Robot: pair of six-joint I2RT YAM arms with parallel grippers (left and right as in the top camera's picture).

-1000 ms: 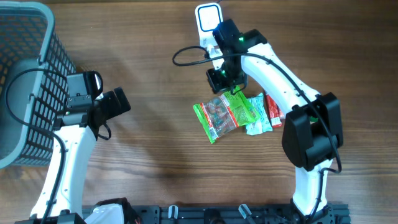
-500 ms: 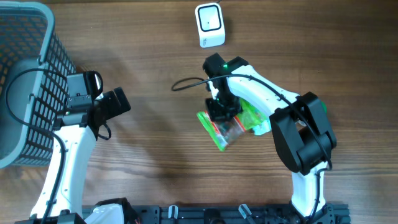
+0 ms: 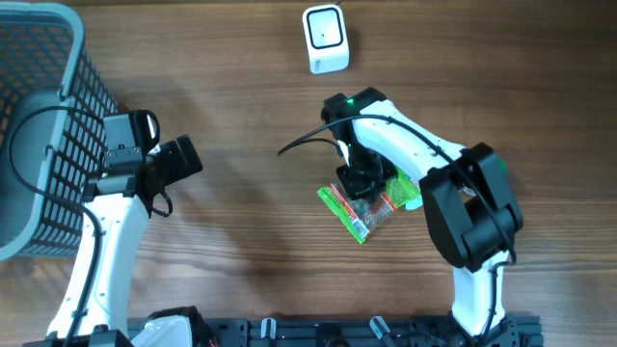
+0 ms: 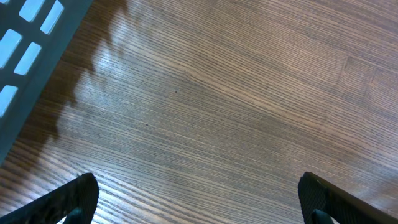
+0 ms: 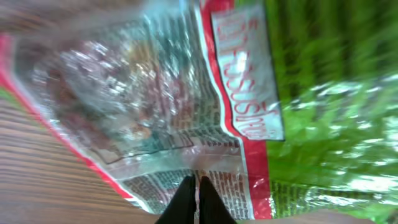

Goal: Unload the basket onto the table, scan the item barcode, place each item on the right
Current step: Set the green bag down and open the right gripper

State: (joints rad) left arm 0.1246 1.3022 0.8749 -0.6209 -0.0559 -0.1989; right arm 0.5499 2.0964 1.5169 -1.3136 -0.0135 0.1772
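Overhead, the right gripper [image 3: 359, 183] sits right of the desk's [image 3: 241, 87] middle, shut and pressing down on a green and red snack packet [image 3: 359, 210] with a clear window. A light blue packet [image 3: 410, 191] lies just beside it, partly under the arm. The white scanner [image 3: 325, 39] stands well apart, near the far edge. Bare wood lies between it and the packet, and only the arm's own black cable [image 3: 304, 145] loops over that stretch. The left gripper [image 3: 183, 159] is spread wide and holds nothing, next to the grey basket [image 3: 39, 87], well clear of the route.

Left wrist view shows only wood grain between the two black fingertips [image 4: 78, 193], with a corner of the basket [image 4: 25, 37] at the upper left.

Right wrist view is filled by the packet [image 5: 186, 106], blurred. The closed fingers [image 5: 196, 199] press on top of it, and the green part is its own end. No barcode can be made out.

The step in hand seems to be pressing the packet down on the table. That probably calls for pressing steadily with the closed fingers, since the film looks limp and glossy. The printed side should face the scanner's window, held flat and steady.
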